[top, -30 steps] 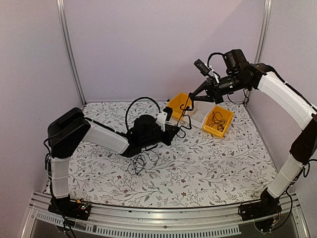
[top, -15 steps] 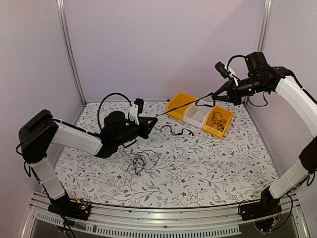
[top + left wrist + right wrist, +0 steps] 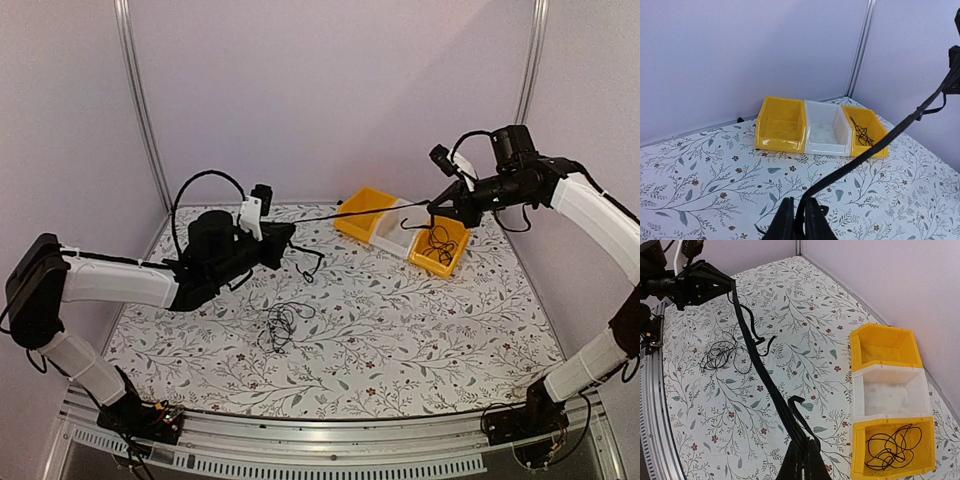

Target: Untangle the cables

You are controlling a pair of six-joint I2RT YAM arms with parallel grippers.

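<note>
L gripper (image 3: 290,236), R gripper (image 3: 437,210) clamp taut cable (image 3: 360,213); wire clump (image 3: 890,445) in yellow bin (image 3: 856,450) beside white bin (image 3: 858,395)

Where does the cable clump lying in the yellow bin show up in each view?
Top external: cable clump right of centre, in the yellow bin at the row's right end.
Left wrist: clump centre-right, in the right-end bin.
Right wrist: clump bottom right, in the nearest bin.
Shared landmark: white bin, directly beside that yellow bin in all three.
</note>
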